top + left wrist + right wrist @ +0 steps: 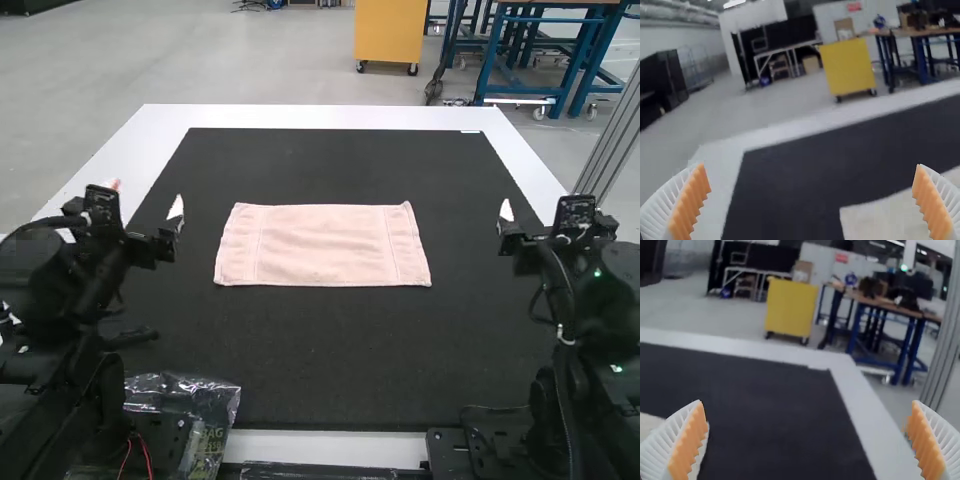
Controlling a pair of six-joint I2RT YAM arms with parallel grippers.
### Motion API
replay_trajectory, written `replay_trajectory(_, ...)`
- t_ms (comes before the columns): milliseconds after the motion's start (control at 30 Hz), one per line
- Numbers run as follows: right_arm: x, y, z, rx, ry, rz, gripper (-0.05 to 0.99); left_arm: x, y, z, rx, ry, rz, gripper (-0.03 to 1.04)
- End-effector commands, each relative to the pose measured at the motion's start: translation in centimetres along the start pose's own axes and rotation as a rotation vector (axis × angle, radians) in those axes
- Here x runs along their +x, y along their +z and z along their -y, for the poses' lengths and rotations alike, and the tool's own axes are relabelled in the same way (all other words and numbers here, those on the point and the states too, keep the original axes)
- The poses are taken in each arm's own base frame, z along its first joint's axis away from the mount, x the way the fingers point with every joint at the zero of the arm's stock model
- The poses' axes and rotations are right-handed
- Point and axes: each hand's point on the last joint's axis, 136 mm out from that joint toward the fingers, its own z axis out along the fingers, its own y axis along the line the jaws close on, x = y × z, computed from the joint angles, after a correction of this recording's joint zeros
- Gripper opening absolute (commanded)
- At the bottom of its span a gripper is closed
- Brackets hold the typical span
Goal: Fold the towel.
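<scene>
Left gripper (146, 197): fingers wide apart, empty. Right gripper (538, 213): likewise spread, empty. Towel (322, 246), pale pink: lies flat on black mat (320, 350), between left gripper and right gripper, touching neither; long edges running left to right. Bag (208, 405), clear plastic: beside left arm's base.

I count one towel (322, 246), one mat (320, 350) and one table (330, 117) beneath it, one bag (190, 402) near-left of it, and two flanking it: my left gripper (146, 197) and right gripper (540, 215).
</scene>
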Motion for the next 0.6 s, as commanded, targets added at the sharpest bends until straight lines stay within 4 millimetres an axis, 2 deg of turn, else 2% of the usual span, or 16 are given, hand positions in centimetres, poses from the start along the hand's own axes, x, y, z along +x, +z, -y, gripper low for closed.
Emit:
replay_trajectory(0,-1.6,-0.1,1.3,0.067,-0.147,0.061,0.91,-1.9,-0.2,-1.7,-0.085,0.014,0.070,0.95)
replay_trajectory(33,-2.9,-0.3,1.6,0.079,-0.160,0.107,0.91,-2.8,-0.3,-1.8,-0.086,0.016,0.097,0.96)
replay_trajectory(167,-10.6,-1.2,1.6,0.003,-0.087,0.255,0.91,-9.4,-0.8,-2.2,-0.055,0.001,0.204,0.96)
replay_trajectory(200,-12.1,-1.2,1.7,-0.010,-0.062,0.271,0.91,-10.8,-0.7,-2.4,-0.052,-0.003,0.208,0.96)
replay_trajectory(267,-13.7,0.0,2.1,-0.016,-0.023,0.245,0.91,-12.7,0.8,-2.6,-0.019,-0.083,0.171,0.96)
replay_trajectory(333,-14.5,2.4,2.3,-0.026,0.035,0.179,0.91,-14.1,3.3,-3.1,-0.011,-0.160,0.121,0.96)
replay_trajectory(400,-13.8,5.2,2.0,-0.046,0.077,0.080,0.91,-14.7,5.8,-4.1,-0.037,-0.206,0.078,0.95)
replay_trajectory(500,-11.7,8.4,0.9,-0.092,0.145,-0.070,0.91,-13.6,9.1,-5.6,-0.097,-0.202,0.011,0.93)
replay_trajectory(567,-9.8,9.8,-0.6,-0.151,0.193,-0.157,0.91,-12.4,10.4,-6.2,-0.123,-0.185,-0.018,0.91)
